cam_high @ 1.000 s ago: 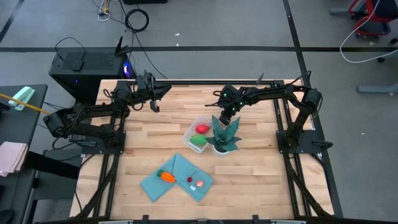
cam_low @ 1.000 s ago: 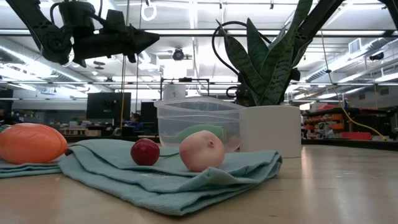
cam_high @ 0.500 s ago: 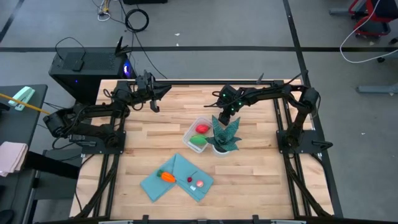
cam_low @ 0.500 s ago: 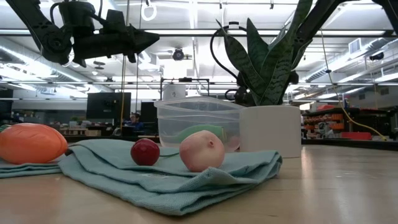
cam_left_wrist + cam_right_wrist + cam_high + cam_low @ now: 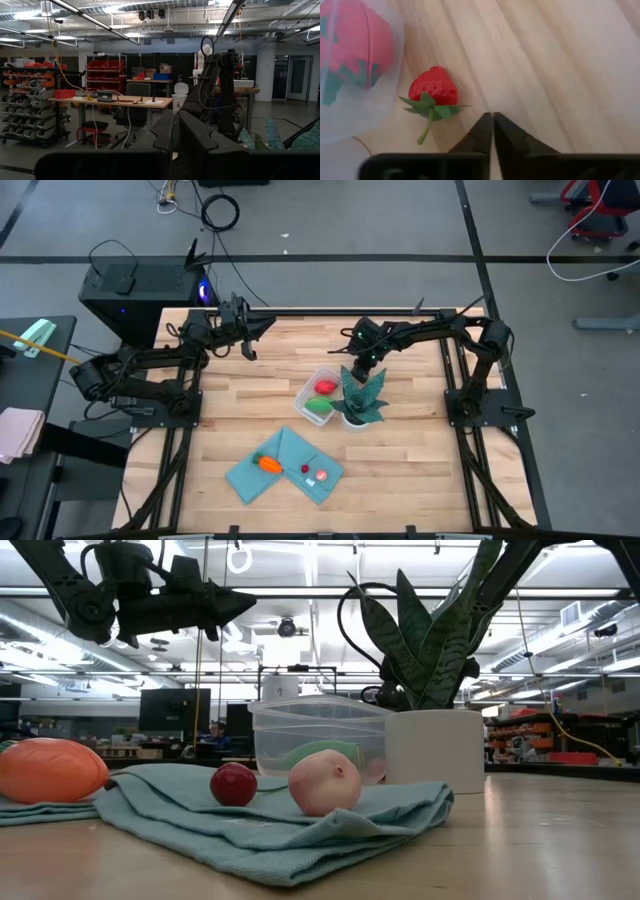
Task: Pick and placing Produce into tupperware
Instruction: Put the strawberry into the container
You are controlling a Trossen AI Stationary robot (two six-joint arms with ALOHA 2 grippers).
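Here the right end effector [image 5: 492,131] is seen with its two dark fingers pressed together and nothing between them, poised above bare wood of the desk [image 5: 260,390] just behind the tupperware [image 5: 320,394]. Just beside the fingertips a small toy strawberry [image 5: 433,89] lies on the desk, outside the box and close to its clear wall. It is judged to be light, hard and smooth, so it could roll or squirt out of a pinch. The red body would best be taken across its widest part, with the fingers first spread, not by the thin green stem and leaves, which offer little to hold.

Inside the tupperware a red round piece [image 5: 325,387] and a green oval [image 5: 318,407] are already lodged; the box itself looks thin and light and could be shoved by a stray nudge. The potted plant [image 5: 362,395] stands touching it on the right-arm side, its stiff leaves crowding any approach from there.

Farther off, an orange carrot-like piece [image 5: 268,464], a small dark-red ball [image 5: 233,784] and a pale pink piece [image 5: 324,782] rest on the folded teal cloth [image 5: 285,465]; the soft cloth may bunch under a low grasp.

The left end effector [image 5: 215,606] is held aloft over the far left of the desk, fingers together and empty.
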